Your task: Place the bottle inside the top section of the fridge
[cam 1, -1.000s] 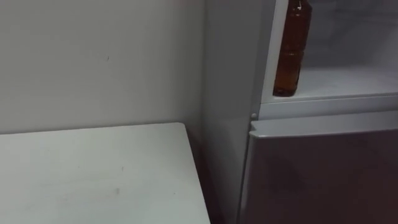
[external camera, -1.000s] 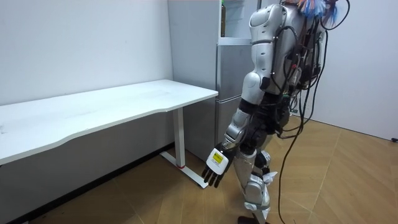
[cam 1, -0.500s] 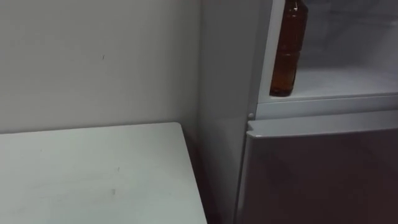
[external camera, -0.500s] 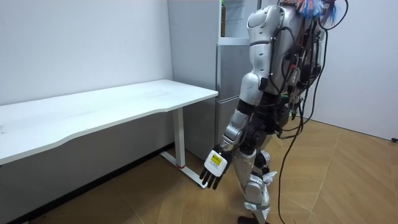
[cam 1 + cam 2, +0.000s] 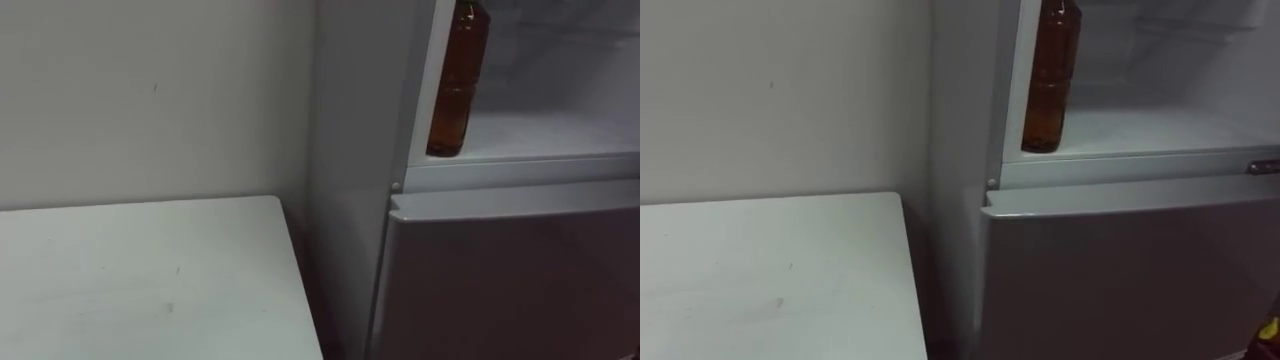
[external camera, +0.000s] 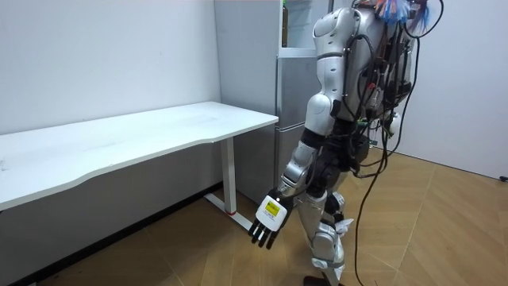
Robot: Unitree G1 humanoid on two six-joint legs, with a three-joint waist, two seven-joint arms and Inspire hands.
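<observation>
Left eye view: amber bottle (image 5: 455, 80) upright on upper fridge (image 5: 540, 130) shelf, 1 o'clock; its print unreadable. My left hand (image 6: 266, 226) hangs by my thigh, fingers loosely spread.

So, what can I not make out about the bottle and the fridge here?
The bottle: cap and neck cut off by the top edge, both eye views.
The upper fridge: top and right part beyond the eye views' edges; in the room view the robot's body covers part of its inside.
The lower door: bottom cut off by the lower edge, both eye views.
</observation>
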